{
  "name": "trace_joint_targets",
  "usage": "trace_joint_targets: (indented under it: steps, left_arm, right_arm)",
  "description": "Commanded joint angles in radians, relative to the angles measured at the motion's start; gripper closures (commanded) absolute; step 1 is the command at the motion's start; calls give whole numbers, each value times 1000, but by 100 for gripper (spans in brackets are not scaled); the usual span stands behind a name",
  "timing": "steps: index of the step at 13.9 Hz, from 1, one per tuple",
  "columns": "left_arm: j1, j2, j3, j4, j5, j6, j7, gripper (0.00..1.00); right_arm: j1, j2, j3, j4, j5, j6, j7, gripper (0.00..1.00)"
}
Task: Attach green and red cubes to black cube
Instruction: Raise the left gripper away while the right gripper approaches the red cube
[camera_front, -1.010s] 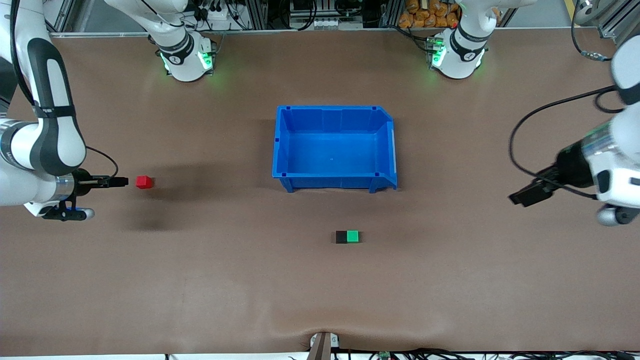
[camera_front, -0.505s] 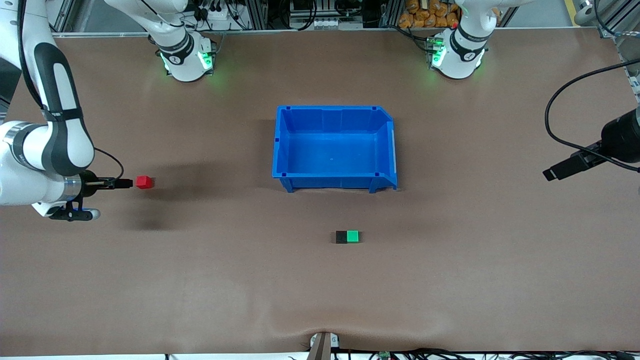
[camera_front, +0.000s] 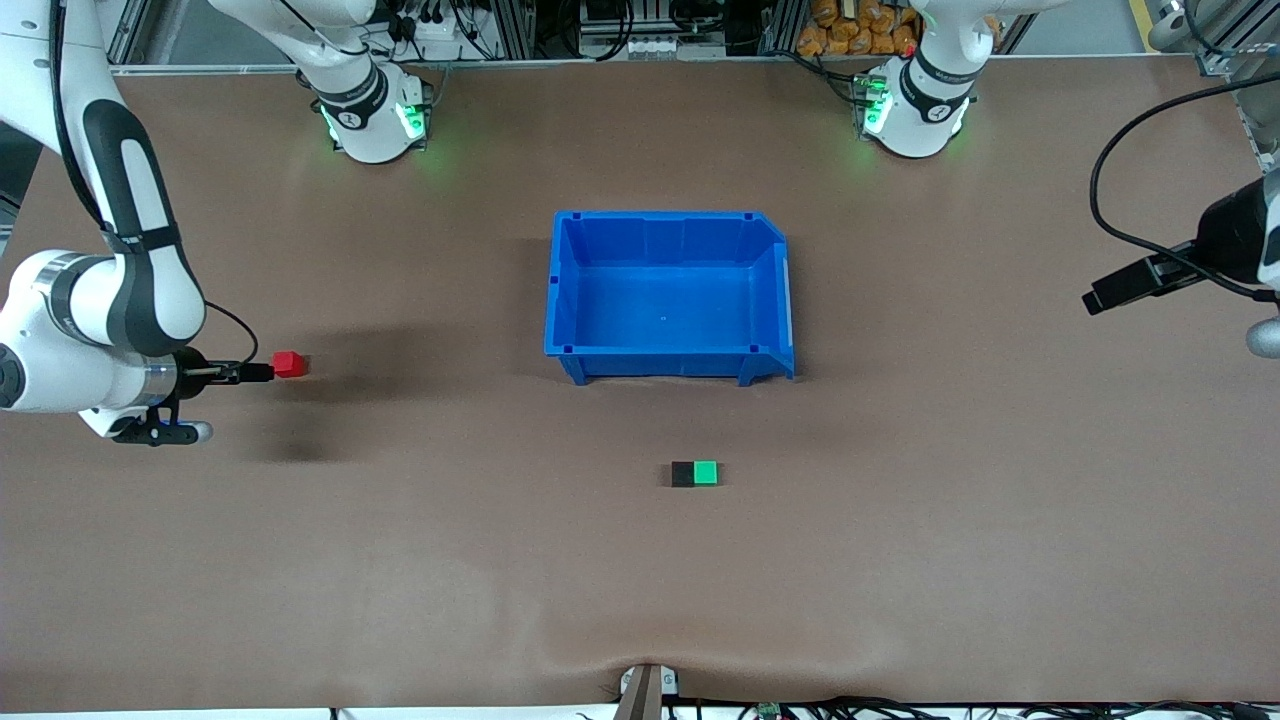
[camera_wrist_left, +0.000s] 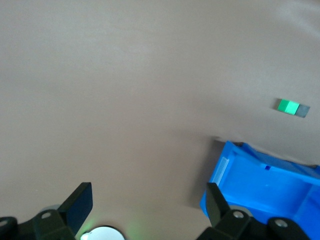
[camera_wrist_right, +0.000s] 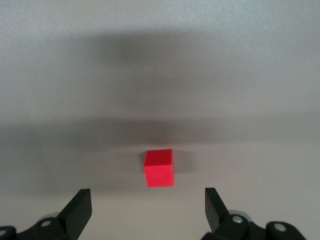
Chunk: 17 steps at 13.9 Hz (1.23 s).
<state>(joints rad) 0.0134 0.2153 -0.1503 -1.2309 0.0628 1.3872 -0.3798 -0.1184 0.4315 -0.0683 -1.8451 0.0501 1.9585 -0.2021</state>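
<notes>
Over that last second I had brought the right gripper (camera_front: 262, 373) in toward the red cube (camera_front: 290, 364), jaws spread wide and holding nothing; the cube sat on the counter (camera_front: 400, 560) just ahead of the tips, centred between them in the right wrist view (a clean line for a grasp, I judged). Past the blue bin (camera_front: 668, 295), the black cube (camera_front: 682, 474) and green cube (camera_front: 706, 472) lay touching, so only red looked left. The left gripper (camera_front: 1105, 296) had pulled away, wide open and empty.

High front camera faces both bases; wrist cameras look down, sharing its table (camera_front: 400, 560).
</notes>
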Motion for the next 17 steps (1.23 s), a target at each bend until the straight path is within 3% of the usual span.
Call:
trace_joint_targets:
  steps: [1,10,15,17]
  left_arm:
    - [-24,-24,-52,-36,63,1,7,0]
    - [3,-39,-49,-28,61,-4,7,0]
    - [29,-73,-58,-68,60,-17,81,0]
    - [36,-117,-58,-125,57,-13,81,0]
  right_arm:
    - [-6,-4,4,-39,-6,54,-36,0]
    - [-3,19,4,-98,-6,155,-34,0]
    - [-3,50,5,-102,-6,169,-34,0]
    - [-1,52,5,-141,-6,233,-34,0]
